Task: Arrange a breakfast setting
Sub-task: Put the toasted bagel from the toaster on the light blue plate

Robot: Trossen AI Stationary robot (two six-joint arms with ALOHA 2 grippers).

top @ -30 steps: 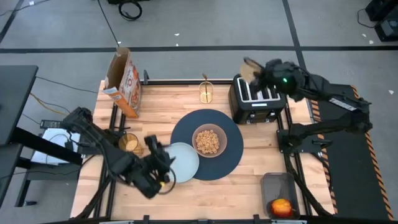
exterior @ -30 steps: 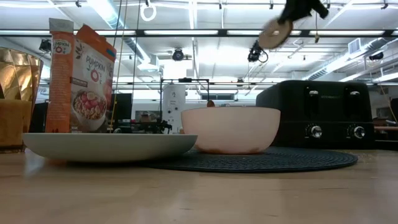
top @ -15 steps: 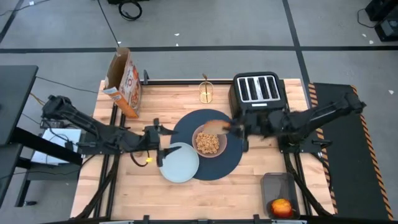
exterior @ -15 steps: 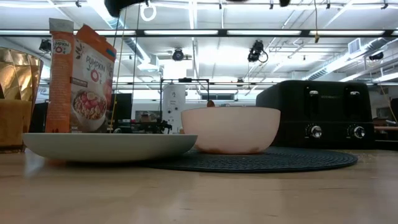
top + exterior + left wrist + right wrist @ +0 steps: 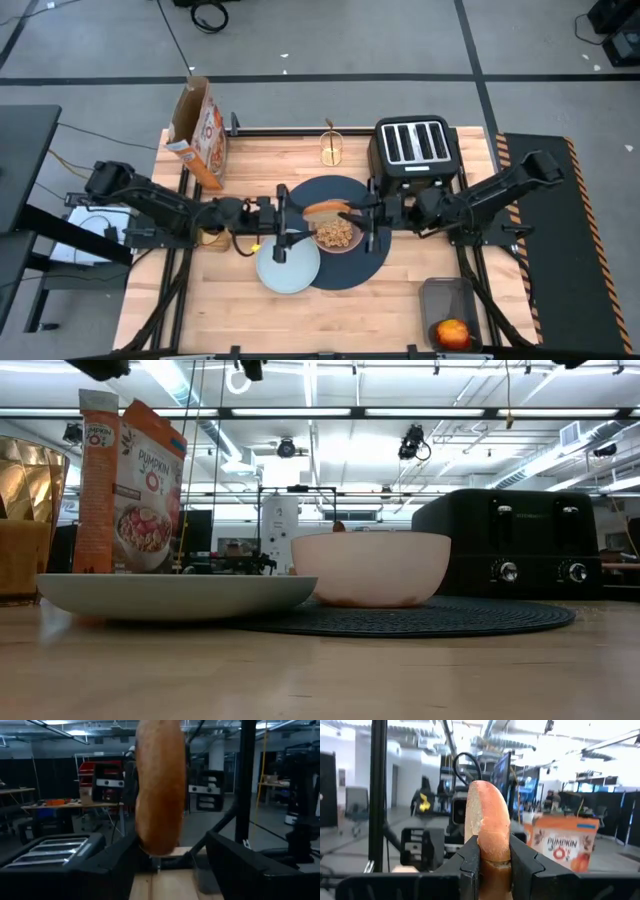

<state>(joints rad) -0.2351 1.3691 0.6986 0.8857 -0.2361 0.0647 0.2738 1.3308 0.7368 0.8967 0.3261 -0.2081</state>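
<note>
My right gripper [image 5: 352, 209] is shut on the round toasted bread [image 5: 325, 209], held over the tan bowl [image 5: 338, 232] of cereal on the dark-blue placemat [image 5: 372, 262]. My left gripper [image 5: 283, 218] is open and faces it from the table's left; the bread's free end [image 5: 159, 785] stands just beyond its fingers, untouched. The pale-blue plate [image 5: 290, 265] lies at the mat's left edge. The amber cup [image 5: 207, 231] shows partly behind my left arm. The red apple [image 5: 452, 332] lies in a dark tray at the near right. My right gripper pinches one end of the bread [image 5: 492, 851] between its two fingers, one on each flat face. The fingers come level from the table's right. The bread stands on edge, lifted clear above the bowl, and sticks out past the fingertips toward my left gripper.
The black toaster [image 5: 412, 155] stands at the far right of the mat, the orange cereal box [image 5: 198, 130] at the far left. A small gold-coloured item [image 5: 331, 148] stands at the far edge. In the low view the bowl [image 5: 370, 565] and plate [image 5: 175, 592] fill the middle.
My right gripper has carried the bread from above the toaster down and toward the table's left, to a place over the bowl. My left gripper has gone from the plate's near left side up toward the table's middle and now faces the bread.
</note>
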